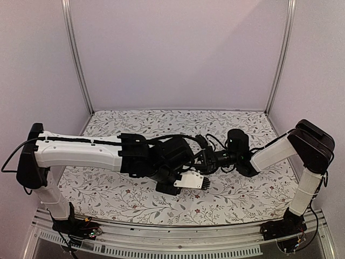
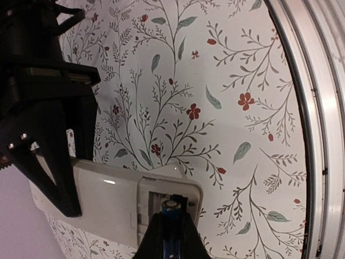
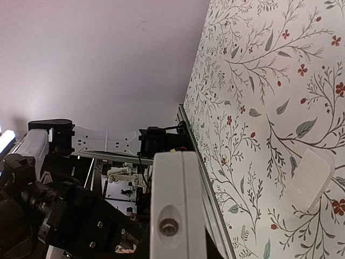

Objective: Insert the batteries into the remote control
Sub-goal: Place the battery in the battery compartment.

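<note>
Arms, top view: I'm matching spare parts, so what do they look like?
The left arm and right arm match: white link shells, black joint housings and wrists, thin black cables looping alongside.

Plain pale lilac walls (image 1: 178,48) close the space at the back and on both sides, evenly lit with no hard shadows. Two slim aluminium posts (image 1: 76,59) rise at the back corners. The table (image 1: 129,202) wears a white cloth printed with grey-green leafy sprigs and small red flowers. A slotted metal rail (image 1: 178,240) runs along its near edge.
</note>
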### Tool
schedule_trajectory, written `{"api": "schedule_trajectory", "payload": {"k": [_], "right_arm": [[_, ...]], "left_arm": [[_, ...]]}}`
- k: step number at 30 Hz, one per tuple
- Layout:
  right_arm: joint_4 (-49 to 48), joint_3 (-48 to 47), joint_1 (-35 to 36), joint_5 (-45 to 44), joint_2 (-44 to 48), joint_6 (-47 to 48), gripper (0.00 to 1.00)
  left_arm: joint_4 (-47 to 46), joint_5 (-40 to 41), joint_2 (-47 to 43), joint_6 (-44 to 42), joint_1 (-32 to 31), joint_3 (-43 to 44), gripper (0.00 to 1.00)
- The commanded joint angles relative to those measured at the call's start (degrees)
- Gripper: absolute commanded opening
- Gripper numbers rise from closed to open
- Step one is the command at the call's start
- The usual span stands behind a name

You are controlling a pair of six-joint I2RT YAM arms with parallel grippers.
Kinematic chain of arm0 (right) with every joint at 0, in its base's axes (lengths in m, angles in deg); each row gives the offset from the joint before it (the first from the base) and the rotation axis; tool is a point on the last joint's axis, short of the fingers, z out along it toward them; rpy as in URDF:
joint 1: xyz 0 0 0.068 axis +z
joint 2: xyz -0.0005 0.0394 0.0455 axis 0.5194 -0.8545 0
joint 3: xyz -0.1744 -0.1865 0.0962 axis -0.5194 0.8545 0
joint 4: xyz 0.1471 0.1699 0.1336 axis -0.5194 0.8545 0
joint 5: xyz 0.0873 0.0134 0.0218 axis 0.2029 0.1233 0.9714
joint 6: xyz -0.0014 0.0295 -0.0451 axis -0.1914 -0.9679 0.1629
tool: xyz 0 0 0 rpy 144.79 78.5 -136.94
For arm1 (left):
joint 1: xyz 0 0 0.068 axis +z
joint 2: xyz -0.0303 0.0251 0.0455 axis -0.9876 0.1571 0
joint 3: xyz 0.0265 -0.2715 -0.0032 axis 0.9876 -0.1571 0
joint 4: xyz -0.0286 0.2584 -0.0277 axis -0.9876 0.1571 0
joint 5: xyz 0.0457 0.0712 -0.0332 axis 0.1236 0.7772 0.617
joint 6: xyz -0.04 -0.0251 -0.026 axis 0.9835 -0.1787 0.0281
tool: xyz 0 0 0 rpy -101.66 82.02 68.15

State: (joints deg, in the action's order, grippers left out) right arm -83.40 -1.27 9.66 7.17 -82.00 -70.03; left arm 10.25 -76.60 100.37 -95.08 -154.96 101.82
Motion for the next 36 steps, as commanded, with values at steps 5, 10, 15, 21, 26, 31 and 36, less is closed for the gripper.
{"api": "schedule_trajectory", "payload": {"k": [5,10,15,21,26,31,36], "right_arm": [[-2.2,-1.5,0.4,0.1,0.0,-0.3,0.0],[-2.2,-1.2,0.4,0.1,-0.1,-0.2,0.0],[-2.3,-1.3,0.4,0.2,0.0,-0.2,0.0],[-2.7,-1.4,0.5,0.3,0.1,-0.5,0.0],[-4.0,-1.5,0.4,0.3,-0.4,-1.2,0.0],[-5.1,-1.3,0.1,0.1,-0.9,-1.9,0.0],[-5.2,-1.2,-2.2,-0.5,0.1,-1.8,0.0]], "left_arm": [[-0.1,3.0,1.4,0.6,-0.5,0.6,0.06],[-0.3,4.4,1.1,0.4,-0.1,0.3,0.06],[-0.2,4.3,1.5,0.2,0.0,0.2,0.09],[-0.3,4.1,1.4,0.2,0.0,-0.1,0.23],[-0.9,4.2,0.9,0.3,0.0,-0.4,0.24],[-1.3,4.3,-0.8,2.4,0.0,0.7,0.29],[-6.2,5.1,-5.8,7.0,0.4,-0.2,0.37]]}}
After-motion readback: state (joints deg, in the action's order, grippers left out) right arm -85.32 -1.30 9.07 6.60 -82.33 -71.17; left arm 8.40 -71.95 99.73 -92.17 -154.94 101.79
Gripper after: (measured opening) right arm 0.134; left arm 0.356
